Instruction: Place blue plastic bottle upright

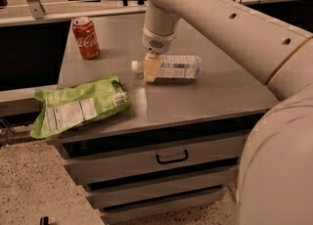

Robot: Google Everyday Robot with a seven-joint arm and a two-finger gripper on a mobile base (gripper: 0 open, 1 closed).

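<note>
Bottle (178,66): lying on its side on the grey table (215,97), a little behind the middle of the top. The white cap (134,65) points to the picture's left and the base to the right. The pale printed label faces up and toward the camera. It is not upright.

Gripper (151,70): down at the bottle's neck end, just right of the cap. Its cream-coloured tip stands in front of the bottle's shoulder and overlaps it in this view. The far side of the gripper is hidden behind the bottle, so whether it is closed on the bottle or merely set about it cannot be told. The white wrist points straight down above it.

Arm (220,18): enters from the upper right and crosses above the rear of the table. A second large white part of the robot fills the lower right corner.

Other items on the table:
- Can (86,38) – red, upright, at the rear left corner, well apart from the bottle.
- Green bag (78,106) – lying flat at the front left, label side up, its left end hanging over the table's edge. It is near the cap but not touching it.

Below the top there are drawers; the upper one carries a dark handle (172,158). The floor (29,185) is speckled.
</note>
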